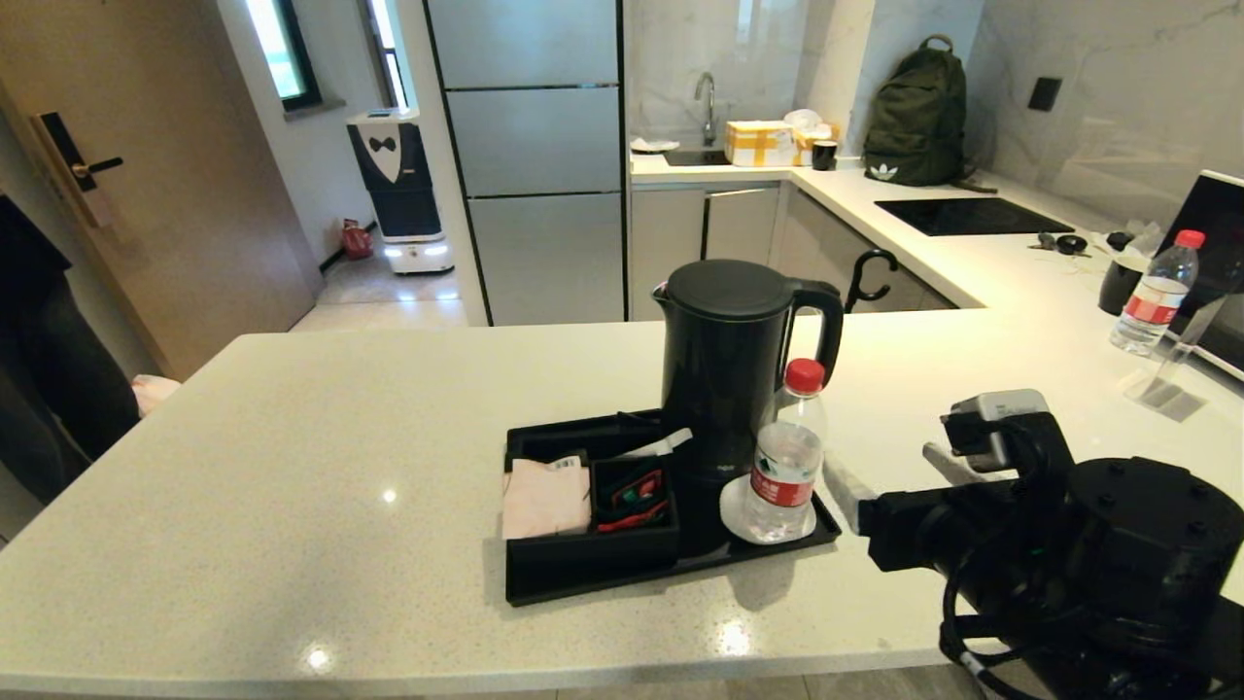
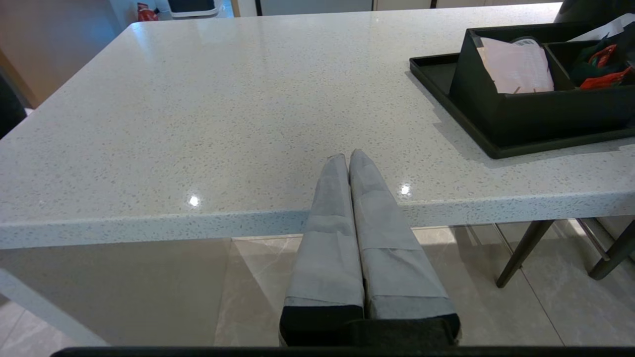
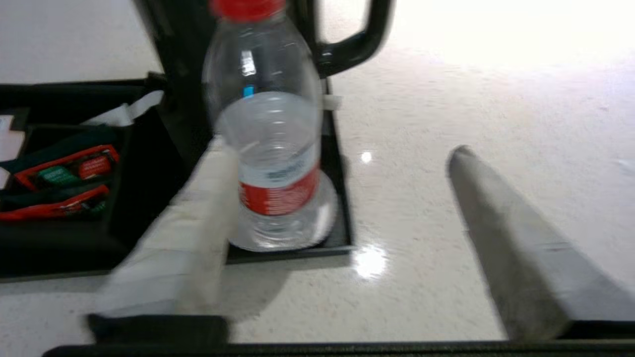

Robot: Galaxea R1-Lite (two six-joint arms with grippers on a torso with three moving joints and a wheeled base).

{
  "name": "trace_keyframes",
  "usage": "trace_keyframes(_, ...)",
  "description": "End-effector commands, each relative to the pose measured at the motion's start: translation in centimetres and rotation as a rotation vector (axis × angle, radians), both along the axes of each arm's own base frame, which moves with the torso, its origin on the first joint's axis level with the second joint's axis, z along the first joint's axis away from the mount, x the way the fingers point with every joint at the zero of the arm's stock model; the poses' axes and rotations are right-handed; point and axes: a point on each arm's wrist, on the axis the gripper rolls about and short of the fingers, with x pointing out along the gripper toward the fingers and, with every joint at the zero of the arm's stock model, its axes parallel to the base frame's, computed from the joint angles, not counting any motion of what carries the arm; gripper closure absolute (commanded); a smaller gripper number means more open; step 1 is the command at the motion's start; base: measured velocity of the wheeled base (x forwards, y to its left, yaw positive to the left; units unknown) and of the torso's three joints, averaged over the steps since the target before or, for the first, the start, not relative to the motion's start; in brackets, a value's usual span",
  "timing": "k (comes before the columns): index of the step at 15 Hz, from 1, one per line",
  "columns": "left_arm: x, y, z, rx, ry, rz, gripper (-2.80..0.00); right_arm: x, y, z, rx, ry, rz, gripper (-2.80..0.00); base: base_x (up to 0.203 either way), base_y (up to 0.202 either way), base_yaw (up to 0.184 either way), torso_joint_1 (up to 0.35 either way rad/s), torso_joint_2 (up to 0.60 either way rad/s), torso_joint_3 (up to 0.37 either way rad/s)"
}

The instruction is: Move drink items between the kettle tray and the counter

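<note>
Head view, kettle behind bottle (tray)

counter: glossy speckled off-white stone
kettle: matt black plastic
water bottle: clear plastic, red cap, glossy label
kettle tray: smooth black, low sheen
right gripper: fingers wrapped in matt grey tape
</note>
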Motion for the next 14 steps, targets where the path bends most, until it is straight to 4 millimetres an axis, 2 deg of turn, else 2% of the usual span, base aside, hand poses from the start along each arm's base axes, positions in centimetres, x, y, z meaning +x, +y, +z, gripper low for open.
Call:
trace_keyframes(1, 0.0, 0.0, 0.0, 0.001, 0.001, 0.000, 0.00, -2.2, -2.4, 3.6, 0.067, -0.081, -0.044, 0.00, 0.000, 0.000, 0.000, 0.000, 0.00, 0.000)
trace_keyframes(3, 0.0, 0.0, 0.0, 0.001, 0.001, 0.000, 0.00, -4.3, -5.9, 5.9, 0.079, -0.109, -0.168, 0.00, 0.000, 0.000, 0.000, 0.000, 0.00, 0.000)
trace_keyframes(5, 0.0, 0.0, 0.0, -0.001, 0.001, 0.000, 0.00, -5.1, -9.4, 6.8, 0.018, -0.072, -0.408, 0.00, 0.000, 0.000, 0.000, 0.000, 0.00, 0.000)
trace_keyframes(7, 0.0, 0.0, 0.0, 0.001, 0.001, 0.000, 0.00, -6.5, -12.0, 8.0, -0.011, -0.068, -0.617, 0.00, 0.000, 0.000, 0.000, 0.000, 0.00, 0.000)
trace_keyframes(8, 0.0, 0.0, 0.0, 0.001, 0.001, 0.000, 0.00, -8.0, -13.3, 8.8, -0.004, -0.094, -0.712, 0.00, 0.000, 0.000, 0.000, 0.000, 0.00, 0.000)
trace_keyframes(10, 0.0, 0.0, 0.0, 0.001, 0.001, 0.000, 0.00, -12.3, -15.3, 9.7, -0.002, -0.144, -0.865, 0.00, 0.000, 0.000, 0.000, 0.000, 0.00, 0.000)
trace_keyframes(12, 0.0, 0.0, 0.0, -0.001, 0.001, 0.000, 0.00, -16.8, -16.1, 9.0, -0.013, -0.182, -0.959, 0.00, 0.000, 0.000, 0.000, 0.000, 0.00, 0.000)
trace_keyframes(14, 0.0, 0.0, 0.0, 0.001, 0.001, 0.000, 0.00, -21.3, -16.3, 7.5, -0.018, -0.234, -0.989, 0.00, 0.000, 0.000, 0.000, 0.000, 0.00, 0.000)
